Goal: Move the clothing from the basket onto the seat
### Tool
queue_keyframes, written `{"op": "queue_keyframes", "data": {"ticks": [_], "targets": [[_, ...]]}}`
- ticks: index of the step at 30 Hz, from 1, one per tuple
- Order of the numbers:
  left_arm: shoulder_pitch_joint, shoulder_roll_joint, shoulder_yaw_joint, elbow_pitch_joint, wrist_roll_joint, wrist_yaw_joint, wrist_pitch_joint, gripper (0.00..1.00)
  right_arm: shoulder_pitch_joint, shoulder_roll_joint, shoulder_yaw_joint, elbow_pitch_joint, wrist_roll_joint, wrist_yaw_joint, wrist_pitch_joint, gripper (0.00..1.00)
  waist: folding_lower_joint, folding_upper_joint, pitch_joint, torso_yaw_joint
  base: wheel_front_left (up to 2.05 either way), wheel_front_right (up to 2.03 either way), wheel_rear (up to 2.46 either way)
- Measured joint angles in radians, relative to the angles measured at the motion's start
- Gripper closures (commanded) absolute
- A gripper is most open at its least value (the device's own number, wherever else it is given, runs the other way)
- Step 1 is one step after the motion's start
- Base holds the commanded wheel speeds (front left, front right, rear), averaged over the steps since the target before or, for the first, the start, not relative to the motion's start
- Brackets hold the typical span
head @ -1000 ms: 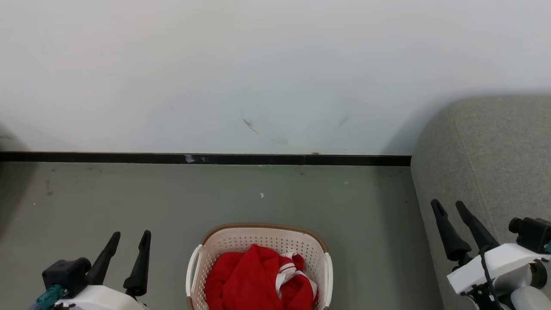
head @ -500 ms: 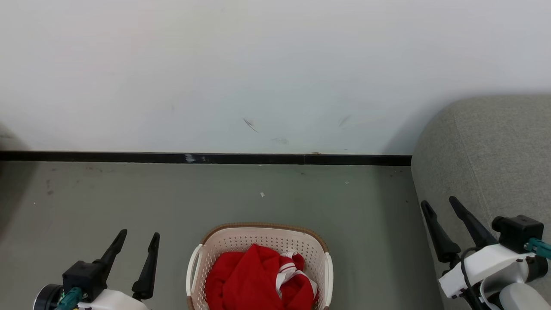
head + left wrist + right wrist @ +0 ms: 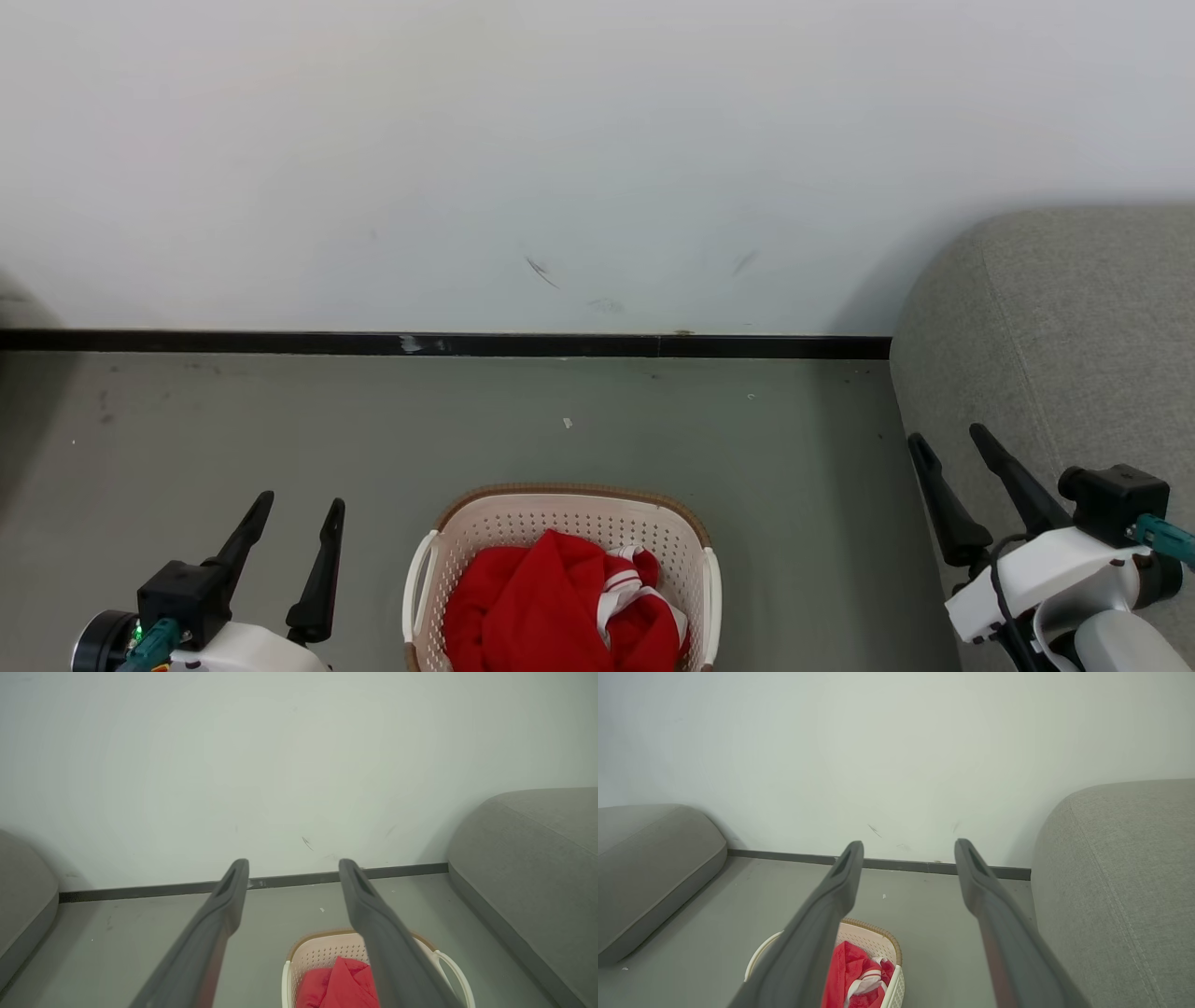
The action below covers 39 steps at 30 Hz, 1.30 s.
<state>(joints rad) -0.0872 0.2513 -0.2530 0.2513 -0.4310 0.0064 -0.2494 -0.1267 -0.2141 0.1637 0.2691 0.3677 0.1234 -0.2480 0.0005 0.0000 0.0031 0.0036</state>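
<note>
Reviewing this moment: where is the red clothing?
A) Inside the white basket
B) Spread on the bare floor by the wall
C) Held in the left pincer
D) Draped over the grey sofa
A: the red clothing lies bunched inside the basket, while the left pincer and right pincer stand open and empty on either side of it.

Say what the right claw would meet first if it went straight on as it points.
The right claw would probably reach the wall, just above the skirting, passing beside the sofa; depth is unclear.
</note>
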Motion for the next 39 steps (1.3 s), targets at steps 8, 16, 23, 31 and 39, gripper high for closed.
{"op": "queue_keyframes", "data": {"ticks": [8, 16, 23, 31, 39], "targets": [[0.0, -0.011, 0.012, 0.005, -0.006, 0.0, 0.0, 0.0, 0.0, 0.012, -0.017, -0.001, -0.002, 0.0, 0.0, 0.0, -0.0001, 0.0, 0.001, -0.002, 0.0, 0.0, 0.0], [0.0, -0.016, 0.021, 0.005, -0.006, 0.0, 0.0, 0.0, 0.0, 0.02, -0.022, -0.004, -0.008, 0.0, 0.0, 0.0, -0.0001, 0.0, 0.012, -0.005, 0.0, 0.0, 0.0], [-0.002, -0.02, 0.028, 0.005, -0.007, -0.005, 0.0, 0.0, 0.0, 0.029, -0.027, -0.013, -0.01, 0.0, 0.0, 0.0, -0.0001, 0.0, 0.028, -0.01, 0.0, 0.0, 0.0], [-0.009, -0.026, 0.028, 0.004, -0.007, -0.009, 0.0, 0.0, -0.001, 0.036, -0.033, -0.03, -0.012, 0.0, 0.0, 0.0, -0.0002, 0.0, 0.058, -0.017, 0.0, 0.0, 0.0], [-0.033, -0.025, 0.029, 0.005, -0.009, -0.019, 0.0, 0.0, -0.015, 0.047, -0.045, -0.043, -0.019, 0.0, 0.0, 0.0, -0.0002, 0.0, 0.097, -0.026, 0.0, 0.0, 0.0]]}}
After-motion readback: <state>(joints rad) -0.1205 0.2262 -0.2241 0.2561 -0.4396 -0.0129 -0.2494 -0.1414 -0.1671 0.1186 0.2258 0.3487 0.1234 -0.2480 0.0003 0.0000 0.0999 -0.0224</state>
